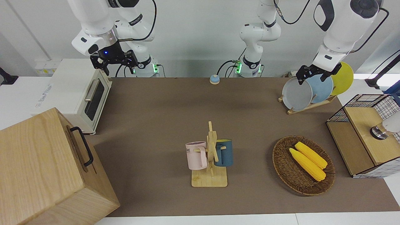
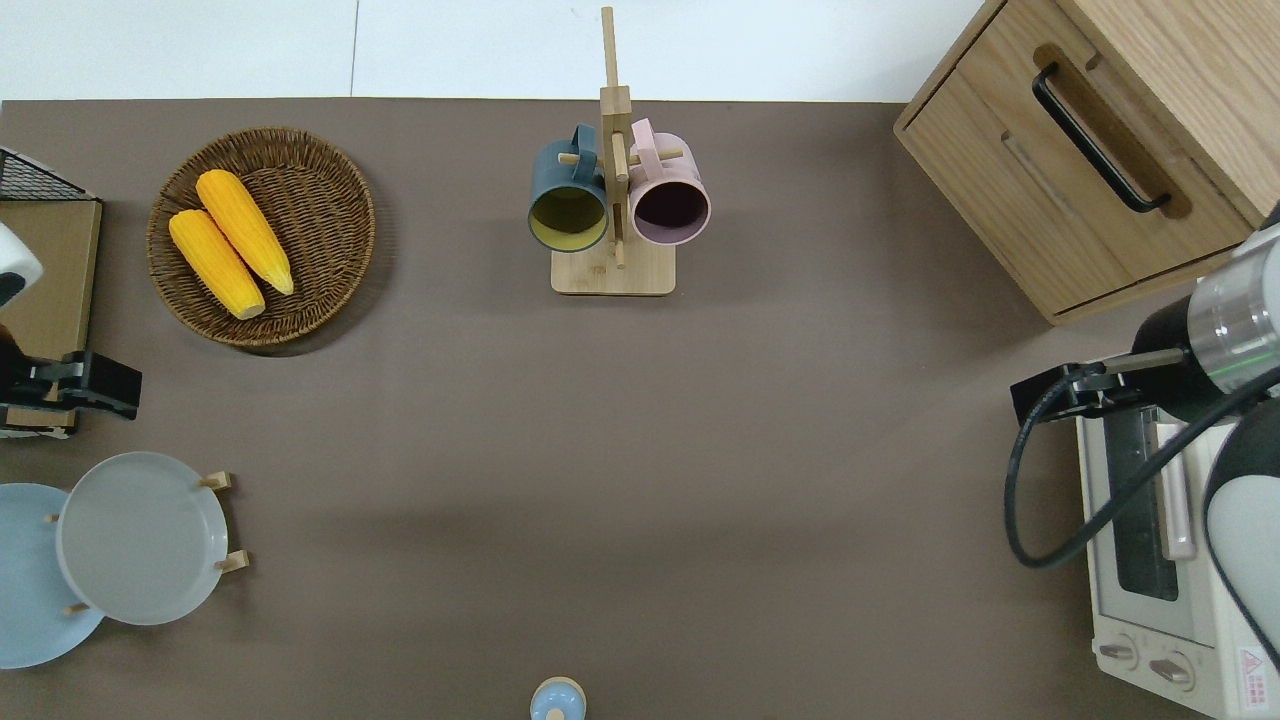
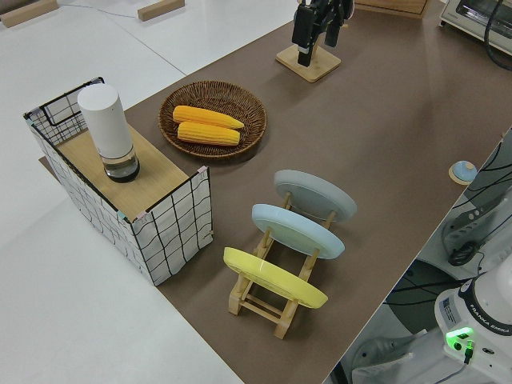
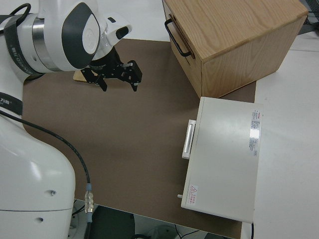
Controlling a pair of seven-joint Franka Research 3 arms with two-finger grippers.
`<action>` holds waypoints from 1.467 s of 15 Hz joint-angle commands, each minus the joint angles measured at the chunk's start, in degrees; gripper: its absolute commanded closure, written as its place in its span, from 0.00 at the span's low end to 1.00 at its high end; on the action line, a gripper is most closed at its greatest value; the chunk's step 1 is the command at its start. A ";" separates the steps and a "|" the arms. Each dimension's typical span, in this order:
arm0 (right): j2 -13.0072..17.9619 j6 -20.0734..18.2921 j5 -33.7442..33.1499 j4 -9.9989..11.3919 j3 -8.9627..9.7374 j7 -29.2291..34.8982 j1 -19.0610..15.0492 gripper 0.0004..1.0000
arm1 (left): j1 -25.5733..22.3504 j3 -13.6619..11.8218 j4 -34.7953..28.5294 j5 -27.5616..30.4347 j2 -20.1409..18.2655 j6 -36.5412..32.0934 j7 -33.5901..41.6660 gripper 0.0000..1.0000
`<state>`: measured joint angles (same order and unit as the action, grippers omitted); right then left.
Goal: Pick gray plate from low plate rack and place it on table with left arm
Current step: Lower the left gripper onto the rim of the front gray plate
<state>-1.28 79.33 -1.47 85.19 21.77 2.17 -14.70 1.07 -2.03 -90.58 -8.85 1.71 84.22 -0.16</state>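
three plates (image 3: 302, 230), two mugs (image 1: 209, 153), two corn cobs (image 1: 307, 160)

Matt brown surface (image 1: 156, 103) showing no shine, smooth pale gray plate (image 2: 140, 537) looking glazed, low plate rack (image 3: 272, 298) showing light bare wood, woven wicker basket (image 1: 282, 168) looking rough, wooden cabinet (image 1: 40, 162) showing grain, toaster oven (image 4: 224, 159) appearing smooth white.

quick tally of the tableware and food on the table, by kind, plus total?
Plates: 3, the gray plate, the sky-blue plate and the yellow plate, all in the low plate rack
Mugs: 2, pink and dark blue
Corn cobs: 2
Total: 7
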 commanded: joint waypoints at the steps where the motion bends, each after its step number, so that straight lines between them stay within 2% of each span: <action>1: 0.14 -0.85 -0.38 -0.55 1.34 0.73 -1.47 0.02 | 0.59 0.54 -7.75 -7.65 -3.29 0.59 -0.10 0.01; 6: 0.14 -0.85 -0.38 -0.55 1.34 0.73 -1.47 0.02 | 1.12 0.54 -13.92 -16.19 -4.26 0.59 -0.10 0.01; 10: 0.14 -0.85 -0.38 -0.55 1.34 0.73 -1.47 0.02 | 0.77 0.45 -17.78 -16.73 -3.91 0.15 -0.19 0.01; 13: 0.14 -0.85 -0.38 -0.55 1.34 0.73 -1.47 0.02 | 0.42 -0.52 -20.86 -16.73 -3.73 0.94 -0.10 0.01; 18: 0.14 -0.85 -0.38 -0.55 1.34 0.73 -1.47 0.02 | 0.25 -1.31 -29.55 -15.85 -6.80 14.80 -1.07 0.01; 22: 0.14 -0.85 -0.38 -0.55 1.34 0.73 -1.47 0.02 | -0.10 -1.48 -32.38 -16.37 -7.51 18.26 -0.98 0.01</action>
<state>-1.28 79.33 -1.47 85.19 21.77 2.17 -14.70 1.10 -3.11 -118.62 -24.40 -2.57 99.40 -0.35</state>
